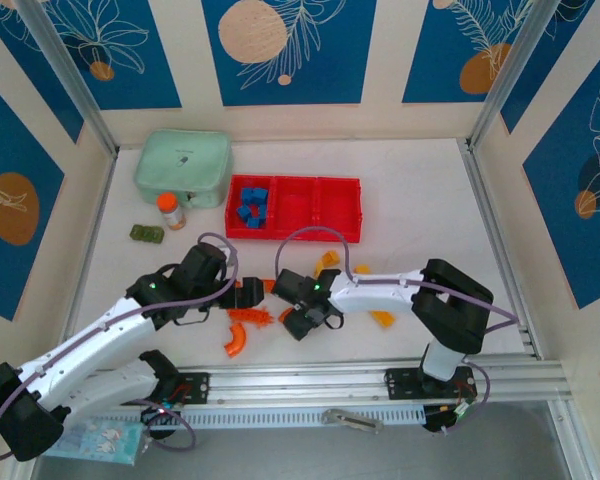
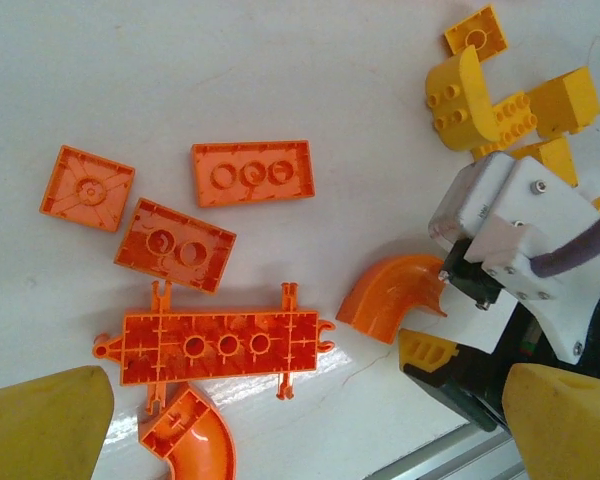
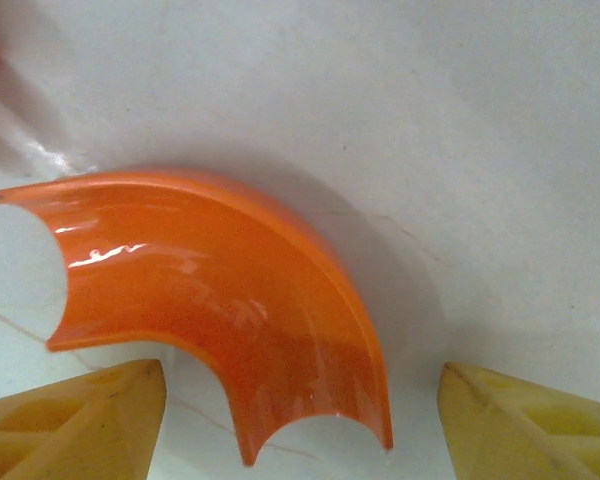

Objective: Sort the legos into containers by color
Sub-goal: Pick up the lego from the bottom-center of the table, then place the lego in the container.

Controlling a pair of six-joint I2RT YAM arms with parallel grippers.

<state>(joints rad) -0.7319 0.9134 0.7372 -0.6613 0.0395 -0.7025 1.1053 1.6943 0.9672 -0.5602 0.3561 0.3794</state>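
Note:
A curved orange lego [image 3: 230,300] lies on the white table between the yellow fingertips [image 3: 75,420] of my right gripper [image 3: 300,425], which is open with a gap on each side. The same piece [image 2: 388,296] shows beside the right gripper [image 2: 450,330] in the left wrist view. My left gripper [image 2: 300,430] hangs open over more orange legos: a long toothed plate [image 2: 220,345], flat bricks [image 2: 252,172] and another curved piece [image 2: 195,440]. Yellow legos [image 2: 480,100] lie further off. The red containers [image 1: 340,185] hold blue legos [image 1: 252,208] in the left compartment. Both grippers [image 1: 248,293] [image 1: 298,318] meet at the table's near centre.
A mint green case [image 1: 183,168], an orange-capped bottle [image 1: 170,211] and a dark green block [image 1: 146,234] stand at the back left. An aluminium rail [image 1: 380,380] runs along the near edge. The two grippers are close together.

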